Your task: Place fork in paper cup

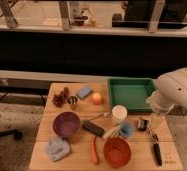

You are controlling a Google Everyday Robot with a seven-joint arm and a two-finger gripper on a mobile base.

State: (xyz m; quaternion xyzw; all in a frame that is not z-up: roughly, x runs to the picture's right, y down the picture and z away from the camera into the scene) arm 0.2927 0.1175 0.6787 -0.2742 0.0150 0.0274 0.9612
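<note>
Camera view: your white arm (179, 90) comes in from the right. The hand (145, 122) looks like the pale bit at its lower end, well above the right side of the wooden surface (77, 160), by the front right corner of the green tray (131, 95). Honestly I can't tell if the hand is spread or pressed together, but it isn't carrying the fork.

The fork (100, 116) is lying flat on the surface, just left of the paper cup (119, 114) and a bit in front of the orange fruit (96, 98). The paper cup stands upright near the tray's front left corner, with the blue cup right in front of it.

Other stuff you've got there: a purple bowl (66, 124) to the left, a flat black bar (93, 128) between it and the blue cup, an orange bowl (117, 151) at the front, a crumpled grey-blue cloth (57, 148) front left, and a long black-handled utensil (156, 147) front right.
</note>
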